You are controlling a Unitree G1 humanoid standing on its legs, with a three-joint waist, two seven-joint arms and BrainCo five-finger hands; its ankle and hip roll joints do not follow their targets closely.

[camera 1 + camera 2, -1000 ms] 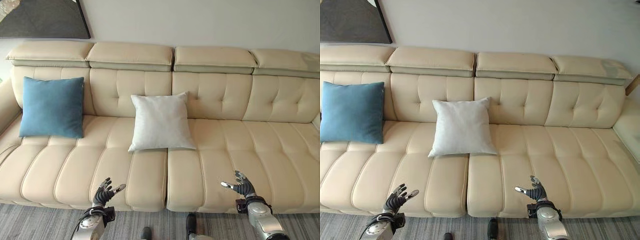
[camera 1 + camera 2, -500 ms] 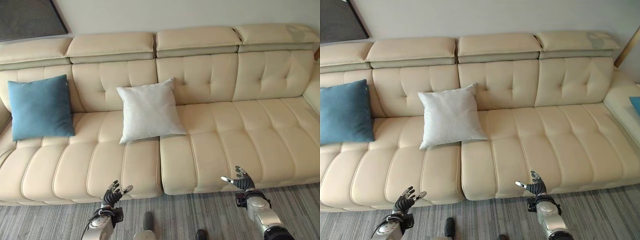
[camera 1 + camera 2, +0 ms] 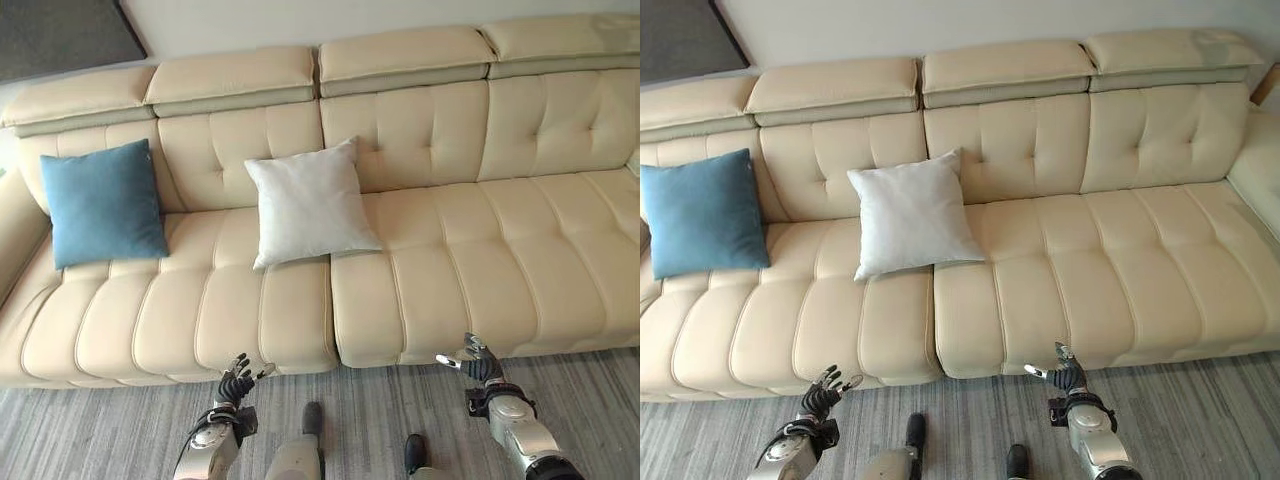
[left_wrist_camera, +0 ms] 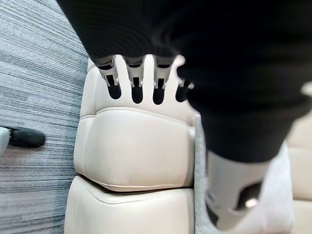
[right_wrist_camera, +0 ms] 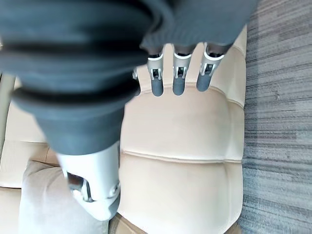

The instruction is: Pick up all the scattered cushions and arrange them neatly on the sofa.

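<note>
A blue cushion (image 3: 103,203) leans against the backrest at the left end of the cream sofa (image 3: 450,270). A white cushion (image 3: 310,204) leans upright near the sofa's middle. My left hand (image 3: 235,379) hovers low in front of the seat edge, fingers spread and relaxed, holding nothing. Further right my right hand (image 3: 473,362) does the same, open and empty. In the wrist views the left hand's fingers (image 4: 131,78) and the right hand's fingers (image 5: 178,75) point straight at the seat, with the white cushion (image 5: 53,207) past them.
Grey striped carpet (image 3: 100,430) runs along the sofa's front. A dark framed picture (image 3: 60,35) hangs on the wall at upper left. The sofa's right half has free seat room, and its armrest is at the far right.
The whole picture has shifted: the camera has drawn back, showing more carpet in front of the sofa. Both hands stay open and now sit over the carpet before the seat edge. The cushions lie unchanged.
</note>
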